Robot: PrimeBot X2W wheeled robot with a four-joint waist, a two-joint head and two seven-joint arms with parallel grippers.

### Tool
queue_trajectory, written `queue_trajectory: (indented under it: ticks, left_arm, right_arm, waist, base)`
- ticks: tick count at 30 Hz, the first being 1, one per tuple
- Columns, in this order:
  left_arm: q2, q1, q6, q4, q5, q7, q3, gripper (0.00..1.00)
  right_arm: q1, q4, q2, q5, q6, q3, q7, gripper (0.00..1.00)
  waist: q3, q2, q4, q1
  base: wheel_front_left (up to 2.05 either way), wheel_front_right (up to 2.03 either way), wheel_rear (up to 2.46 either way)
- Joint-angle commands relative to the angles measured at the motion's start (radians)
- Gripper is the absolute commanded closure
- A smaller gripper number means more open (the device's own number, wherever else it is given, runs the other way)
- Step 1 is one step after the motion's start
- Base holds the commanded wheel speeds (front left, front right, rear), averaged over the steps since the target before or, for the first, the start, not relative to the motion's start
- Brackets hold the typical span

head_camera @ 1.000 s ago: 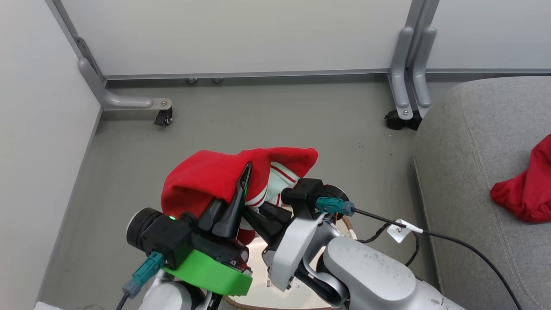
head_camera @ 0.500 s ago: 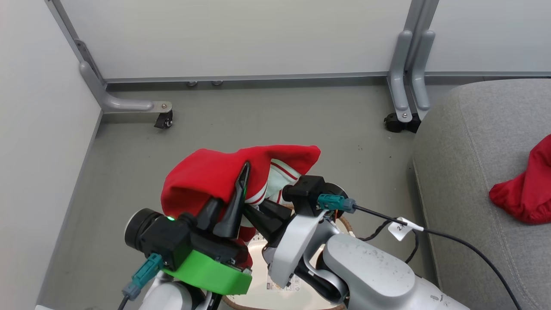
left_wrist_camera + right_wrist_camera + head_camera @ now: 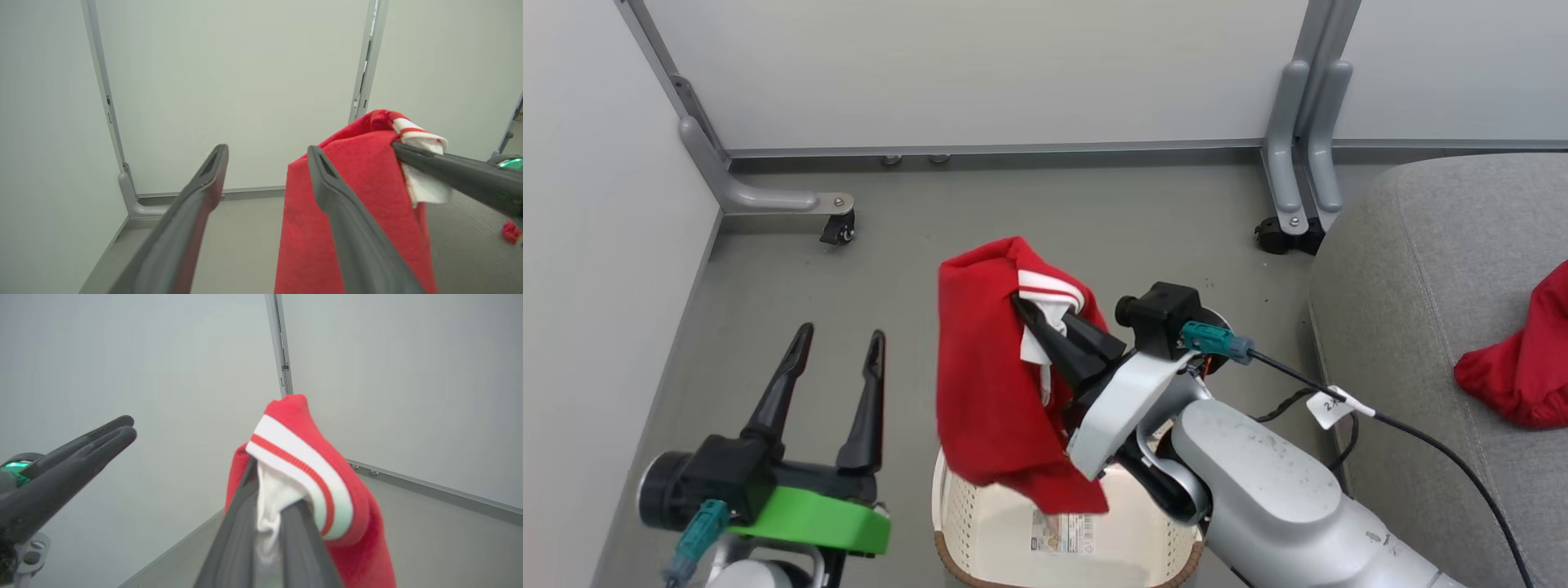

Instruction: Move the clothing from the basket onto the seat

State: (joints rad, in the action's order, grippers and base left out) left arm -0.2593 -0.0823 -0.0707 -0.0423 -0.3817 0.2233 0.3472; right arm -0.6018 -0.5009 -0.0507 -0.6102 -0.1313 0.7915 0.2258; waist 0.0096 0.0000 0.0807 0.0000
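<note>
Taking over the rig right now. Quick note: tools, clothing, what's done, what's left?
Left tool: open, empty, to the left of the held garment.
Right tool: shut on the held garment's white-striped edge; the cloth hangs over the basket.
Other garment: lying on the seat.
Done: one piece on the seat; the visible basket floor is bare.
Left: carry the held garment to the seat and release it.

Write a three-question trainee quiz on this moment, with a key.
1. True or false: the left gripper has its jaws open and empty.
2. Which gripper's jaws pinch the red garment hanging near the basket?
3. The other red garment lies: A in the basket; B on the grey seat; C in the left gripper.
Key: 1 true; 2 the right gripper; 3 B.
</note>
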Motion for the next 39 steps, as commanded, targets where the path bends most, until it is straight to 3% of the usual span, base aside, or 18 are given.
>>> queue_trajectory:
  ticks: [1, 12, 23, 39]
  left_arm:
    - [-0.016, 0.025, -0.012, 0.019, -0.011, 0.009, -0.021, 0.0]
    - [-0.036, 0.083, -0.017, 0.163, -0.039, 0.034, -0.089, 0.0]
    - [-0.028, 0.101, -0.002, 0.241, -0.015, 0.042, -0.118, 0.0]
    - [0.0, 0.079, 0.024, 0.217, 0.022, 0.042, -0.166, 0.0]
  right_arm:
    - [0.002, -0.004, 0.001, 0.017, 0.001, -0.023, 0.009, 1.0]
    - [0.108, 0.022, 0.0, 0.14, 0.001, -0.201, -0.006, 1.0]
    - [0.263, 0.165, 0.0, 0.258, 0.001, -0.328, -0.084, 1.0]
    - [0.371, 0.34, 0.0, 0.343, 0.001, -0.496, -0.156, 1.0]
  waist:
    - [-0.002, 0.0, 0.0, 0.0]
    - [-0.012, 0.0, -0.019, 0.0]
    - [-0.011, 0.0, -0.089, 0.0]
    - [0.059, 0.0, -0.342, 0.0]
  base:
    - [0.0, 0.0, 0.0]
    - [0.0, 0.0, 0.0]
    - [0.0, 0.0, 0.0]
    - [0.0, 0.0, 0.0]
